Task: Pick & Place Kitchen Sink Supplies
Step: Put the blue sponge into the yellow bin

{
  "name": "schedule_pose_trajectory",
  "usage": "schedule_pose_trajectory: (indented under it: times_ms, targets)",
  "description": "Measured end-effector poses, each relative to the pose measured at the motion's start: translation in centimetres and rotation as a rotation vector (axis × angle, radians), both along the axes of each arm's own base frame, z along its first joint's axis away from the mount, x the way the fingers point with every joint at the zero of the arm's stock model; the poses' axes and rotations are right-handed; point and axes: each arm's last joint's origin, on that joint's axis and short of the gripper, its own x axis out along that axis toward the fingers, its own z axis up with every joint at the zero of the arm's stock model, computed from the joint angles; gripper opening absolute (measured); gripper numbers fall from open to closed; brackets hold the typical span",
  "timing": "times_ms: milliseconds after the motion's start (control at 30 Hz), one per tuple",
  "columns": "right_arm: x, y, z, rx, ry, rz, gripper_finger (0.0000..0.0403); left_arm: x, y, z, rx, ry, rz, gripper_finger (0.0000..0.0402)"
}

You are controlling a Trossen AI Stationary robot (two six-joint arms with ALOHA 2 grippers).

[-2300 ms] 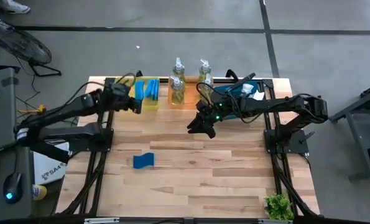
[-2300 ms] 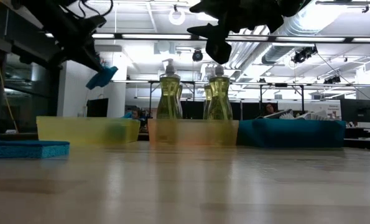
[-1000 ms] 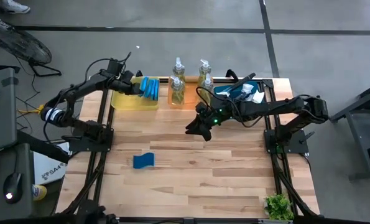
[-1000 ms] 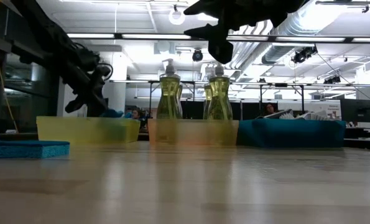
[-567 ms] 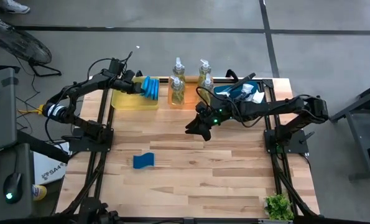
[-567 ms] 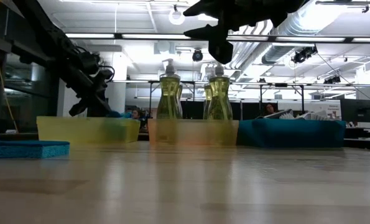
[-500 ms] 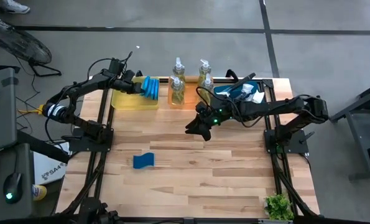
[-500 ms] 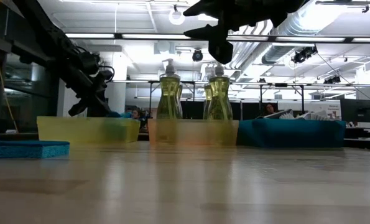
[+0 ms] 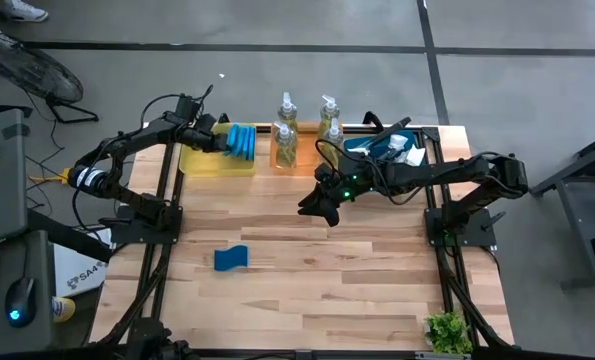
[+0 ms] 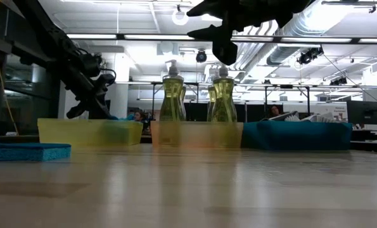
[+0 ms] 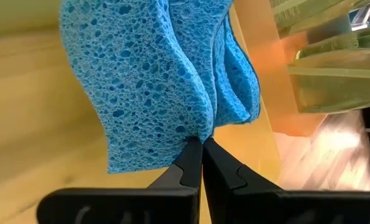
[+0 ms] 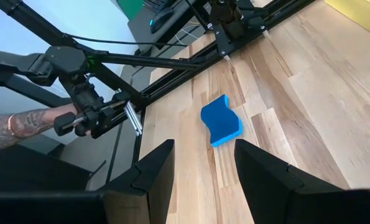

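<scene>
While the left gripper pinches a sponge over the yellow tray, the right gripper hovers, jaws apart.

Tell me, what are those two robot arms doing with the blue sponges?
The left gripper is at the yellow tray, its jaws pinched shut on a blue sponge beside other sponges there. The right gripper hangs open above the middle of the table, looking toward one more sponge lying loose on the wood. The soap bottles stand in the orange tray, and brushes lie in the blue tray.
</scene>
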Motion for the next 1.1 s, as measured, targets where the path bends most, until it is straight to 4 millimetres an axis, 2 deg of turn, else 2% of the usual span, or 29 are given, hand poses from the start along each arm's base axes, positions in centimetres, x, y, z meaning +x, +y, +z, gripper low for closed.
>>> schedule_pose_trajectory:
  times_ms: [533,900,1100]
  targets:
    - [0.00,0.00,0.00,0.000,0.000,0.000,0.0161,-0.02,0.05,0.00,-0.008,0.005,0.023,0.0005]
    - [0.00,0.00,0.00,0.000,0.000,0.000,0.0161,0.03,0.01,0.03,-0.013,-0.013,0.009,0.0109]
    - [0.00,0.00,0.00,0.001,0.000,0.000,0.0161,0.03,0.01,0.04,-0.014,-0.015,0.009,0.0129]
